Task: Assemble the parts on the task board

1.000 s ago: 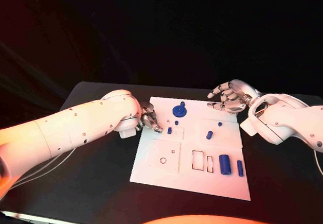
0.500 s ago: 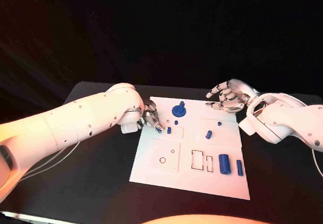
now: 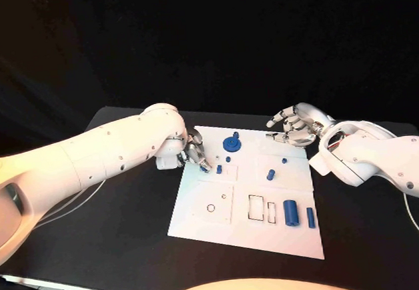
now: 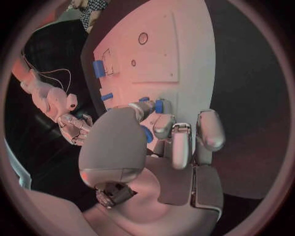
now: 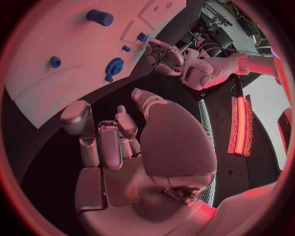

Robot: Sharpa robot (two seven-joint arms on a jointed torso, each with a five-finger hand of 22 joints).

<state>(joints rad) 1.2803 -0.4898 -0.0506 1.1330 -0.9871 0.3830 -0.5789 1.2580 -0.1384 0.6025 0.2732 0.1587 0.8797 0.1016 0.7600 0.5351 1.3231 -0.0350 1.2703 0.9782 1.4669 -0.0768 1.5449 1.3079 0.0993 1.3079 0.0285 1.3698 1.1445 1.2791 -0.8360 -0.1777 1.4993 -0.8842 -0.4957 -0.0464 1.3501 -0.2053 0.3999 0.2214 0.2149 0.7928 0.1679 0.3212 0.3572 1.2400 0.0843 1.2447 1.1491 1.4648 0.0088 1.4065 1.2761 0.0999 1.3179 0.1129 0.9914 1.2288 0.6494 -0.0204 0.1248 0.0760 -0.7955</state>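
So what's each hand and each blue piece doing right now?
Left hand: fingers down at the task board edge, on a small blue peg.
Right hand: fingers curled, holding nothing.
Blue round part: resting on the board.
Big blue cylinder: lying flat.

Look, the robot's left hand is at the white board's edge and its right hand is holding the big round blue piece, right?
Not quite. The left hand is at the task board's edge, but the right hand holds nothing; its fingers are curled over the black table. The round blue piece sits on the board, as the head view shows.
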